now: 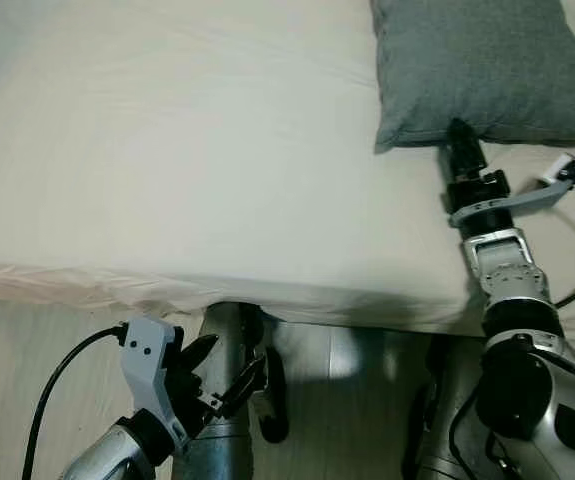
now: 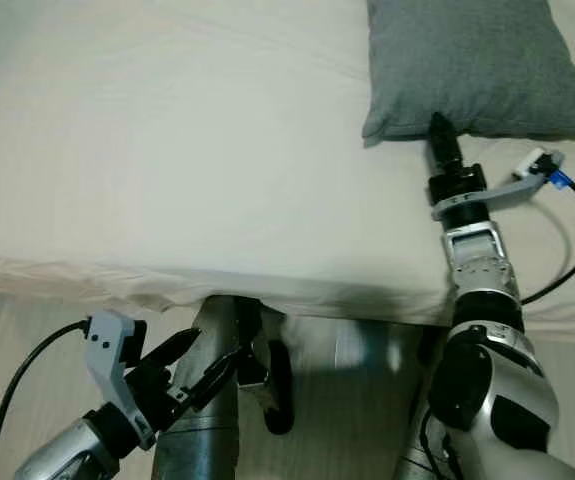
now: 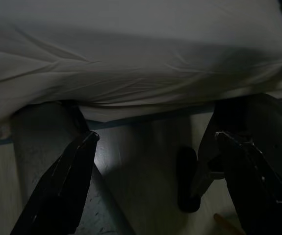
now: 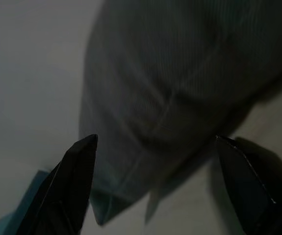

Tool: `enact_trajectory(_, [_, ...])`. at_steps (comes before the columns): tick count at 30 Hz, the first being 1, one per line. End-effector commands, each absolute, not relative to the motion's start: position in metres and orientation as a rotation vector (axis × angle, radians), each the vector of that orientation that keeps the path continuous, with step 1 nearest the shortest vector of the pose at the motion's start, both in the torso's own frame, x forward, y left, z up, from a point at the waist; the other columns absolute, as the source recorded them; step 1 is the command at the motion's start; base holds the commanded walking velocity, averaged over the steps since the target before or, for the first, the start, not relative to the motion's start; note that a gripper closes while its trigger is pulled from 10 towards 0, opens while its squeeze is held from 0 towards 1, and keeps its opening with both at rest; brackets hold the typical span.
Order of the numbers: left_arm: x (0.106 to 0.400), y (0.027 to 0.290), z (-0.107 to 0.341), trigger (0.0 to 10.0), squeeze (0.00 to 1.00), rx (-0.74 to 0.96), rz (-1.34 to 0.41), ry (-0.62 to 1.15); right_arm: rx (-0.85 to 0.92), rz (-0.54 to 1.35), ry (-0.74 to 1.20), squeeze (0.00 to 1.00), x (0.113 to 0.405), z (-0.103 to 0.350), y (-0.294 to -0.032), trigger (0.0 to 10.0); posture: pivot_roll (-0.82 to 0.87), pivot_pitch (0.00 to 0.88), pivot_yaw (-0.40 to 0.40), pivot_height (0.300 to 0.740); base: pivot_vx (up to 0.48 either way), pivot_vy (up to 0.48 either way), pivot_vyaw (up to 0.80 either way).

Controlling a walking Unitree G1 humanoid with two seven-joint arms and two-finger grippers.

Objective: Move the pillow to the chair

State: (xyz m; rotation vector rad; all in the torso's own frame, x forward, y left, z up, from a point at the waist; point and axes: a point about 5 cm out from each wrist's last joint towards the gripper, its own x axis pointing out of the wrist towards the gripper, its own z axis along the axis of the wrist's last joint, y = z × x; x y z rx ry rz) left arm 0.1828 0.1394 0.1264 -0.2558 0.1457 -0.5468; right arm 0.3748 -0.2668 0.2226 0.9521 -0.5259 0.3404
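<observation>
- The left hand (image 1: 229, 372) hangs low at about 7 o'clock in the head views, below the bed edge and above the floor (image 1: 7, 400), with its fingers spread wide and nothing between them.
- A black cable (image 1: 52, 385) curves from the left wrist down toward the 8 o'clock corner.
- In the left wrist view the two fingers (image 3: 62, 186) stand apart before the overhanging sheet (image 3: 131, 63), with a grey post (image 3: 38, 142) under the bed near one finger.
- The bed (image 1: 187, 160) spans the middle of the head views from 9 o'clock to 3 o'clock, covered by a cream sheet that is bare across its left and centre.
- The robot's own legs (image 1: 237, 420) and a dark foot (image 1: 272, 395) show at 6 o'clock, just under the bed edge.
- The pillow (image 1: 482, 65), grey, lies flat on the bed at 1 o'clock, its near edge facing the robot.
- The right hand (image 1: 459, 132) reaches over the bed at 2 o'clock, its tips right at the pillow's near edge.
- In the right wrist view its fingers (image 4: 74, 181) are wide apart, with the pillow's corner (image 4: 131, 186) lying between them and not gripped.
</observation>
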Motion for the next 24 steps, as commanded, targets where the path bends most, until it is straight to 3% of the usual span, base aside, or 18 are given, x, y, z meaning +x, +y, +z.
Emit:
enact_trajectory(1, [0.175,0.144,0.12,10.0,0.0,-0.255,-0.53,0.2,0.957,0.308,-0.576,0.0,0.366,0.218,-0.284,10.0,0.29,0.592,0.317,0.505,0.0,0.0,0.0])
enact_trajectory(6, [0.172,0.14,0.123,10.0,0.0,-0.267,-0.538,0.198,0.927,0.285,-0.626,0.0,0.362,0.231,-0.303,10.0,0.3,0.593,0.329,0.505,0.0,0.0,0.0])
enact_trajectory(12, [0.171,0.141,0.124,10.0,0.0,-0.268,-0.546,0.201,0.944,0.25,-0.641,0.0,0.364,0.237,-0.306,10.0,0.31,0.597,0.344,0.505,0.0,0.0,0.0])
enact_trajectory(15, [0.171,0.142,0.127,10.0,0.0,-0.264,-0.548,0.2,0.944,0.238,-0.628,0.0,0.37,0.238,-0.299,10.0,0.31,0.6,0.352,0.505,0.0,0.0,0.0])
enact_trajectory(21, [0.17,0.142,0.128,10.0,0.0,-0.262,-0.551,0.203,0.807,0.024,-0.441,0.0,0.384,0.224,-0.282,10.0,0.32,0.607,0.359,0.505,0.0,0.0,0.0])
enact_trajectory(24, [0.171,0.141,0.128,10.0,0.0,-0.26,-0.558,0.205,0.829,0.034,-0.422,0.0,0.389,0.224,-0.272,10.0,0.31,0.609,0.362,0.505,0.0,0.0,0.0])
